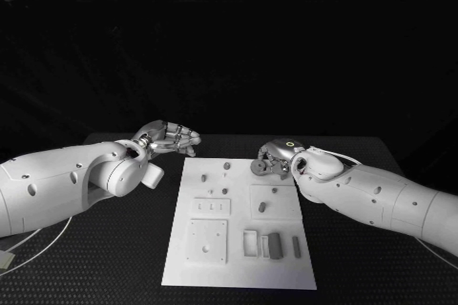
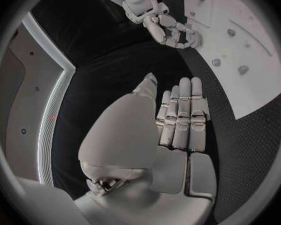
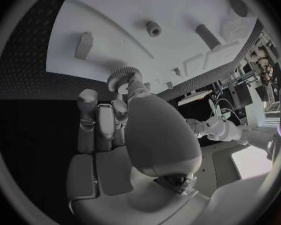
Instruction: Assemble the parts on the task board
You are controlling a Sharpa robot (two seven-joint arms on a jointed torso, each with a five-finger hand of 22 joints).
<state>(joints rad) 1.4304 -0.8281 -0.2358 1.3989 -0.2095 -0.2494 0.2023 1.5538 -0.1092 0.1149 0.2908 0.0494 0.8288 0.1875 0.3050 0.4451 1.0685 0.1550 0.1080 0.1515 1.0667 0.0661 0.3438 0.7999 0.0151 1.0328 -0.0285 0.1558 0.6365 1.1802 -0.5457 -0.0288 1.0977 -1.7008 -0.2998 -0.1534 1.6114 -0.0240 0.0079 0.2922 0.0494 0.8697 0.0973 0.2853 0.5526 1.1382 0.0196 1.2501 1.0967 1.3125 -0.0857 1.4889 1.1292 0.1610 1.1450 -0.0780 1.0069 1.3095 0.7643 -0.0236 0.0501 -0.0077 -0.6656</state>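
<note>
Gear-like part (image 1: 259, 165): a round, toothed grey piece pinched at the fingertips of the right hand (image 1: 276, 158), over the far right corner of the task board (image 1: 241, 265); in the right wrist view the same toothed disc (image 3: 122, 78) sits at the tips of the thumb and a finger
Right hand: fingers curled in around the part, hovering at the board's far right edge
Task board: white plate lying lengthwise in the middle of the black table (image 1: 95, 252)
Parts on board: small pegs (image 1: 227, 165) near the far end; a dark block (image 1: 261, 206) on the right side of the board's middle; grey pieces (image 1: 276, 245) lying toward its near right corner
Left hand (image 1: 172, 139): just beyond the board's far left corner, holding nothing; fingers (image 2: 181, 115) straight and pressed side by side in the left wrist view
Separation: the two hands lie well apart, the board's far end between them
</note>
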